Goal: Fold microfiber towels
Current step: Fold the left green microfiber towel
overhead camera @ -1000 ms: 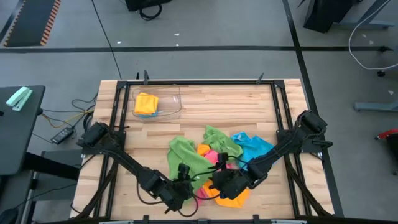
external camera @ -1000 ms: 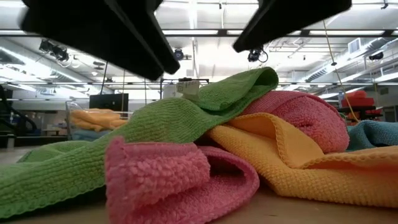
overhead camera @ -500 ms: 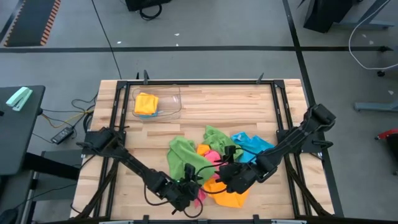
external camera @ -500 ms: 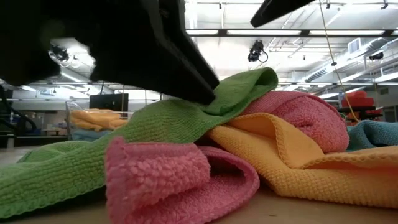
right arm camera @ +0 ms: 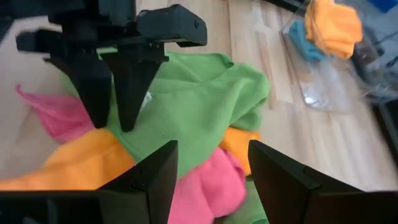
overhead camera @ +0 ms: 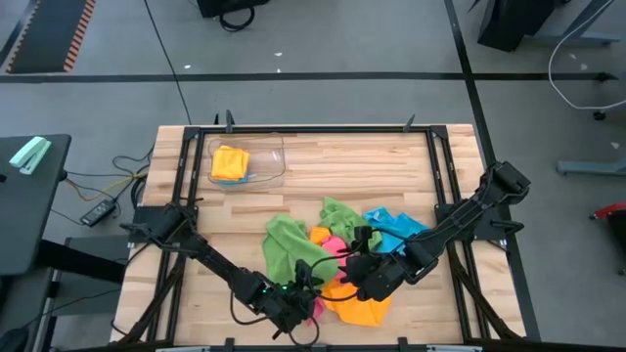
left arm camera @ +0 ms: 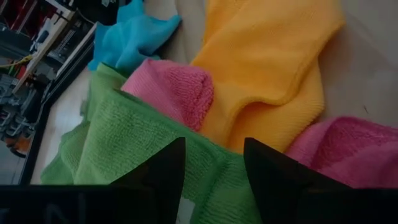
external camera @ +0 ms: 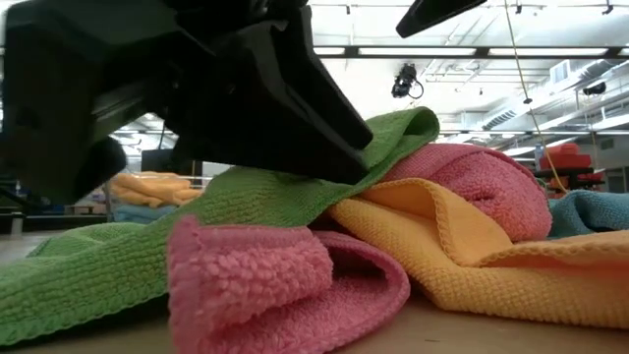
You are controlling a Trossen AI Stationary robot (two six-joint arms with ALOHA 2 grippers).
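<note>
On the wooden table (overhead camera: 323, 176) we first meet the clear plastic bin (overhead camera: 246, 163), near the far left corner. It holds an orange-yellow cloth (overhead camera: 230, 161); the right wrist view also shows a bit of blue (right arm camera: 300, 32) under it, but how many cloths lie inside we cannot make out.

Next comes the left gripper (overhead camera: 305, 279), low over the near edge of the table at the left side of the heap. Its jaws stand spread, with nothing between them. In its own wrist view the fingers (left arm camera: 163, 168) hang over green cloth, and we cannot tell whether the tips touch it.

The microfiber towels (overhead camera: 342, 259) lie in one tangled heap by the near edge, a little right of the middle. We count two green towels (overhead camera: 286, 244) (overhead camera: 344, 221), or possibly one long one, since the heap hides where they meet. Pink towel (external camera: 285, 280) shows in two lumps, and whether these are one cloth or two is hidden. One orange-yellow towel (overhead camera: 360, 305) spreads at the near side, and a small orange patch (overhead camera: 320, 235) farther in may belong to it or to another. One blue towel (overhead camera: 399, 230) lies at the right side of the heap.

The right gripper (overhead camera: 358, 262) hovers over the heap's middle, jaws spread and holding nothing, its fingers (right arm camera: 155, 174) above green and pink cloth. In the low view both arms are cut off at the top.
</note>
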